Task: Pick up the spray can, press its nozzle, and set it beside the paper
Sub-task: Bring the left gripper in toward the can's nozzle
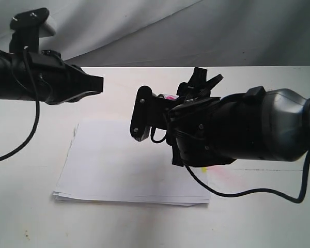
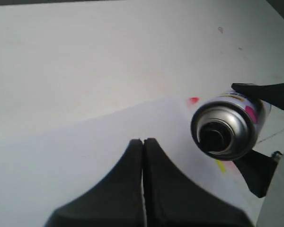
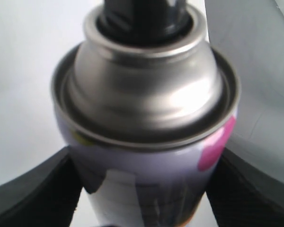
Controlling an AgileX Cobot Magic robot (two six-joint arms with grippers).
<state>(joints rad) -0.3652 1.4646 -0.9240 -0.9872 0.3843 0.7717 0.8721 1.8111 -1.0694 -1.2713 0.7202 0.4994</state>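
The spray can (image 3: 146, 118), silver-domed with a purple and white label and a pink patch, sits between the two black fingers (image 3: 33, 189) of my right gripper (image 3: 146, 158), which is shut on its body. In the left wrist view the spray can (image 2: 225, 127) shows top-on with its dark nozzle, over the paper's edge. In the exterior view only a pink bit of the spray can (image 1: 169, 96) shows behind my right gripper (image 1: 188, 93). The paper (image 1: 129, 165) lies flat below. My left gripper (image 1: 97, 82) hovers shut and empty, left of the can, its jaws (image 2: 143, 142) over the paper (image 2: 85, 156).
A yellow tab (image 1: 204, 169) marks the paper's right edge, with a faint pink stain (image 1: 222, 175) on the white table (image 1: 26, 217) beside it. A red mark (image 2: 193, 100) lies near the can. A grey cloth backdrop (image 1: 144, 26) hangs behind the table.
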